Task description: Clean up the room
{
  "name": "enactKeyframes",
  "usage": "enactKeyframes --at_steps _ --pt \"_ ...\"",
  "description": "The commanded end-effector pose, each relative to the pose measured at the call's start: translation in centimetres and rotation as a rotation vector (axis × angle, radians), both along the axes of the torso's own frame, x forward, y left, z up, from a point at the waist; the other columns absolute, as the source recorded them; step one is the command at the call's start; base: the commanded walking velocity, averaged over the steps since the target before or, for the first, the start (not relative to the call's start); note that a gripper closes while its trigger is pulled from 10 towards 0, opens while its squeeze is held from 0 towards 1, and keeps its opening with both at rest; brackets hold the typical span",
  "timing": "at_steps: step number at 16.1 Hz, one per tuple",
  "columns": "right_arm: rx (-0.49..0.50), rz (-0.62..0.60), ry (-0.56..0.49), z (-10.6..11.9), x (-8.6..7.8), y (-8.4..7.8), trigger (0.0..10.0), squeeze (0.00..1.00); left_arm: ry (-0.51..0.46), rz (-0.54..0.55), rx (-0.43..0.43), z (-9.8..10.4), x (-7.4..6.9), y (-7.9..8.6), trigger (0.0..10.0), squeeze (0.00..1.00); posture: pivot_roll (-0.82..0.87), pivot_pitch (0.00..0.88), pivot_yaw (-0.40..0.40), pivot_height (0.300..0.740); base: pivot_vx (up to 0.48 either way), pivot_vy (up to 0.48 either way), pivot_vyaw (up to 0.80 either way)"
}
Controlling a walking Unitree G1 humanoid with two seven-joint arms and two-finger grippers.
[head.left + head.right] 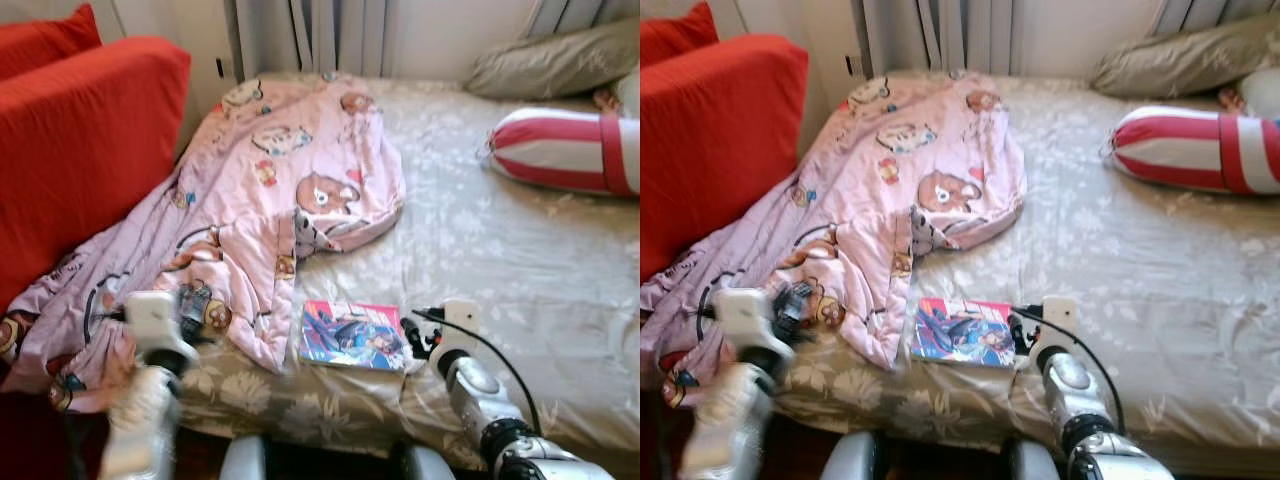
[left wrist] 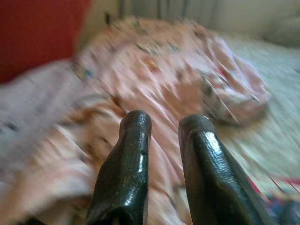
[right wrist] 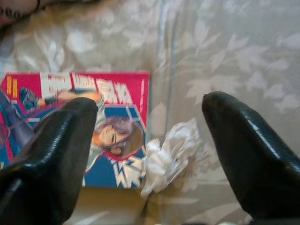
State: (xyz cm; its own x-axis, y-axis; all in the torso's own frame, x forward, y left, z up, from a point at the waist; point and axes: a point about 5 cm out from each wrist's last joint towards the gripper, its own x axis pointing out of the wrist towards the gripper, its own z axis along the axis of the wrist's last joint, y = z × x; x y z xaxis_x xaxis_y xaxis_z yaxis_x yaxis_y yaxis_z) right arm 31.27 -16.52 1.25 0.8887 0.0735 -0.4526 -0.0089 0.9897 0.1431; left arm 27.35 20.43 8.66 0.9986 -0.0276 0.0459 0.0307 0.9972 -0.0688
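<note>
1. The left arm is blurred in the eye views, and the left wrist view is smeared too; the pink blanket (image 1: pixel 270 200) there is only a streaky shape.
2. A striped cushion (image 1: pixel 565 150) and a grey pillow (image 1: pixel 560 60) are cut off at the bed's (image 1: pixel 500 270) right edge.
3. The left gripper (image 2: pixel 164 126) hovers above the blanket by the bed's front left corner, its fingers a narrow gap apart and gripping nothing.
4. The right gripper (image 3: pixel 150 117) reaches over the bed's front edge, fingers spread wide and empty.
5. Between those fingers lies a crumpled white wrapper (image 3: pixel 168 157), touching the right edge of a comic book (image 3: pixel 79 126) that lies flat near the front edge.
</note>
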Motion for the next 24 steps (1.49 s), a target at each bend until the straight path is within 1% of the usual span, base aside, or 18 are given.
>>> enactKeyframes --at_steps 1,2,3,6,8,12,13,14,17,20,23,24 --pt "0.016 -0.016 0.019 -0.1 0.0 0.0 10.0 1.00 0.001 0.002 0.009 0.3 -0.2 -0.1 10.0 0.00 0.15 0.177 -0.014 0.622 0.000 0.000 0.00" --pt "0.022 -0.018 0.040 -0.5 -0.3 0.1 10.0 1.00 -0.001 0.003 0.007 0.5 -0.3 -0.2 10.0 0.00 0.16 0.186 -0.012 0.622 0.000 0.000 0.00" --pt "0.002 -0.011 0.067 -0.9 -0.6 0.3 10.0 1.00 -0.001 0.012 0.002 0.7 -0.4 -0.1 10.0 0.00 0.17 0.198 -0.011 0.622 0.000 0.000 0.00" --pt "-0.003 -0.034 0.075 -1.2 -0.9 0.3 10.0 1.00 -0.003 0.032 0.007 1.2 -0.7 0.4 10.0 0.00 0.20 0.244 0.002 0.622 0.000 0.000 0.00" --pt "-0.003 -0.045 0.073 -1.2 -1.0 0.2 10.0 1.00 -0.007 0.035 0.010 1.5 -0.9 0.4 10.0 0.00 0.22 0.259 0.012 0.622 0.000 0.000 0.00" --pt "-0.002 -0.085 0.050 -0.7 -0.5 0.1 10.0 1.00 0.002 0.038 0.014 2.1 -1.8 0.2 10.0 0.00 0.25 0.300 0.032 0.622 0.000 0.000 0.00" --pt "0.019 -0.127 0.039 -0.4 -0.2 -0.1 10.0 0.67 0.006 0.039 0.016 2.3 -2.1 0.3 10.0 0.00 0.26 0.309 0.037 0.622 0.000 0.000 0.00" --pt "0.032 -0.146 0.034 -0.3 -0.1 -0.2 10.0 0.00 0.012 0.041 0.020 2.3 -2.4 0.5 10.0 0.00 0.27 0.313 0.044 0.622 0.000 0.000 0.00" --pt "0.070 -0.189 0.031 -0.3 -0.1 -0.3 10.0 0.00 0.025 0.043 0.027 2.4 -2.8 0.6 10.0 0.00 0.28 0.323 0.055 0.622 0.000 0.000 0.00" --pt "0.073 -0.187 0.041 -0.4 -0.1 0.0 10.0 0.00 0.035 0.050 0.033 2.6 -3.1 0.9 10.0 0.00 0.29 0.326 0.060 0.622 0.000 0.000 0.00" --pt "0.068 -0.194 0.040 -0.3 -0.1 -0.1 10.0 0.00 0.029 0.056 0.037 3.2 -3.2 0.9 10.0 0.00 0.30 0.330 0.059 0.622 0.000 0.000 0.00" --pt "0.073 -0.200 0.034 -0.2 0.0 -0.1 6.7 0.00 0.026 0.072 0.012 3.2 -3.3 1.1 10.0 0.00 0.31 0.328 0.063 0.622 0.000 0.000 0.00"
